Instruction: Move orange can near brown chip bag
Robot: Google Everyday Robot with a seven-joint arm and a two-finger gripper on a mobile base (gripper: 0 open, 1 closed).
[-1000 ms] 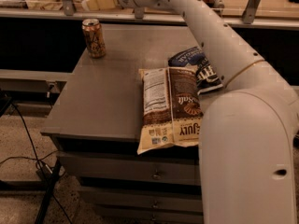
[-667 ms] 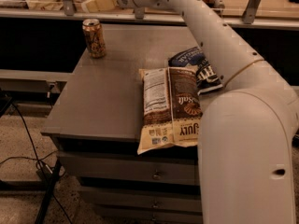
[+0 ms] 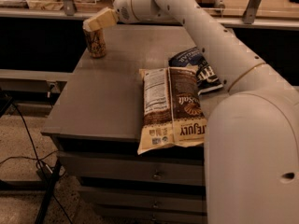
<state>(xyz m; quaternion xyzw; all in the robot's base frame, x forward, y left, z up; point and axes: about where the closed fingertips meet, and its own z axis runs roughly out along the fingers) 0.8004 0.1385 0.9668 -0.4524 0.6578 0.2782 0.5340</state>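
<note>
At the far left of the frame, dark cables (image 3: 25, 143) trail over the speckled floor beside the cabinet. Up in the upper left, the orange can (image 3: 96, 45) stands upright near the far left corner of the grey surface (image 3: 107, 92). The gripper (image 3: 89, 25), a cream-coloured wedge, is right at the can's top and covers its upper rim from this angle. Whether it is touching the can cannot be told here, but it is wide open. A bare stretch of the surface lies between the can and the bags, so the can is well apart from them. Right of centre, the brown chip bag (image 3: 170, 108) lies flat and lengthwise. Its white nutrition label is on the left panel, and its lower end hangs slightly over the front edge of the surface, above the drawers (image 3: 131, 171). Just behind it toward the upper right, a smaller dark blue bag (image 3: 198, 66) lies touching or overlapping its far end. The white arm (image 3: 205, 36) sweeps from the gripper across the top of the frame and down over the blue bag's right side. It joins the robot's broad white body (image 3: 254, 157), which fills the lower right corner.
</note>
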